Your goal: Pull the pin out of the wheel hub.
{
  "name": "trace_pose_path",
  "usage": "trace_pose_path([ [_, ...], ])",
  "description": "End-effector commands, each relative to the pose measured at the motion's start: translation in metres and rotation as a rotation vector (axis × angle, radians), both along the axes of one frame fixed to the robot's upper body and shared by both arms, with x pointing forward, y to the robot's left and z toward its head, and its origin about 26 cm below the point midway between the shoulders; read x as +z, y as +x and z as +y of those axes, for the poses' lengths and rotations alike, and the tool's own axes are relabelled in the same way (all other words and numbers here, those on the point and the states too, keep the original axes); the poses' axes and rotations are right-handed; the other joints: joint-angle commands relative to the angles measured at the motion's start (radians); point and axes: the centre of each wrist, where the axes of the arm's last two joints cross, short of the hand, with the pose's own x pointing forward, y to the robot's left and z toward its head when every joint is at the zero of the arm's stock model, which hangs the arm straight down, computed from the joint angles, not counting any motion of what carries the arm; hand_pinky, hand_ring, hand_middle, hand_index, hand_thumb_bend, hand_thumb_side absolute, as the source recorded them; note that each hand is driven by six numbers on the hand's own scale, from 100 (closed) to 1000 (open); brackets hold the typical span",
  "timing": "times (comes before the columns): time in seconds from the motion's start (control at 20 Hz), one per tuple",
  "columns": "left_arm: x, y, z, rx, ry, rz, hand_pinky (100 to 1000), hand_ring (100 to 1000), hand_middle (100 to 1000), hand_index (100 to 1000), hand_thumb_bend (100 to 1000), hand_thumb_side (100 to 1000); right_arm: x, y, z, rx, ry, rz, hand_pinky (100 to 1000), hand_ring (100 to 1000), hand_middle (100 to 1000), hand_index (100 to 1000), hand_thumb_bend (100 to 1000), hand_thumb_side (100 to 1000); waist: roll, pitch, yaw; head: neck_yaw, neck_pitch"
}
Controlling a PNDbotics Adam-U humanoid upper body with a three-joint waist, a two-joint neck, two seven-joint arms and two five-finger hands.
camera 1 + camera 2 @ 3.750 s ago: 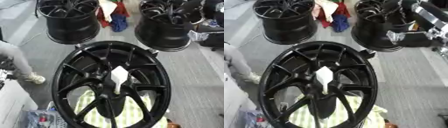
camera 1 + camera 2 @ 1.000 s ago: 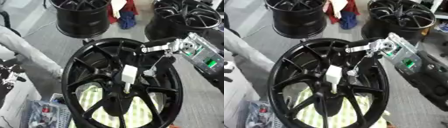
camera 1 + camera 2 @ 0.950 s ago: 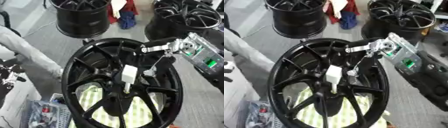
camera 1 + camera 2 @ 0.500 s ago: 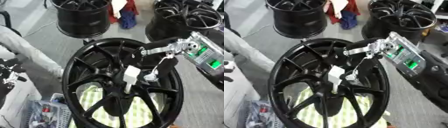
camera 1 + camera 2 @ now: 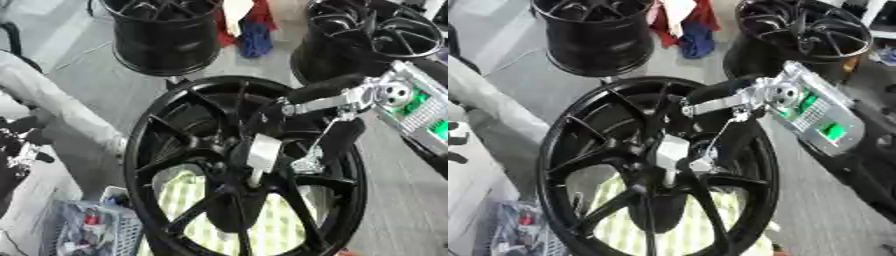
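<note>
A large black wheel hub lies face up in the middle of both views. A white pin sticks out of its centre. My right hand reaches in from the right, silver and black with a green-lit wrist. One finger lies across the spokes just above the pin's top. Another points down, its tip close beside the pin's right side. The fingers stand apart around the pin, and I cannot tell if they touch it. Dark shapes at the left edge look like my left hand.
Two more black wheels stand behind, one at the back left and one at the back right, with red, blue and white cloth between them. A grey trouser leg crosses the left side. A basket of small items sits lower left.
My right hand has moved left and down across the spokes until its fingers flank the pin. The pin stays in the hub. The camera has shifted slightly.
</note>
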Motion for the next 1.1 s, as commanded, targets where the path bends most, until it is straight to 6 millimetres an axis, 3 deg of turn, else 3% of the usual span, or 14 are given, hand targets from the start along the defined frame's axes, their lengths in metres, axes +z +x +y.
trace_pose_path([
  [0.05,0.008,0.002,0.0,-0.012,0.014,-0.023,506,677,735,821,223,419,0.009,0.0,0.001,0.0,-0.006,-0.025,831,878,901,967,176,420,0.007,-0.01,0.001,-0.001,-0.006],
  [0.75,0.008,0.002,-0.002,-0.019,0.013,-0.024,508,678,735,822,218,421,-0.006,0.018,0.005,-0.032,-0.096,-0.129,833,876,893,949,234,404,0.012,-0.006,0.007,-0.005,-0.005],
  [1.1,0.007,0.003,-0.002,-0.019,0.012,-0.023,509,678,736,822,216,422,-0.012,0.021,0.006,-0.025,-0.137,-0.178,724,759,776,865,224,382,0.011,-0.006,0.007,-0.004,-0.004],
])
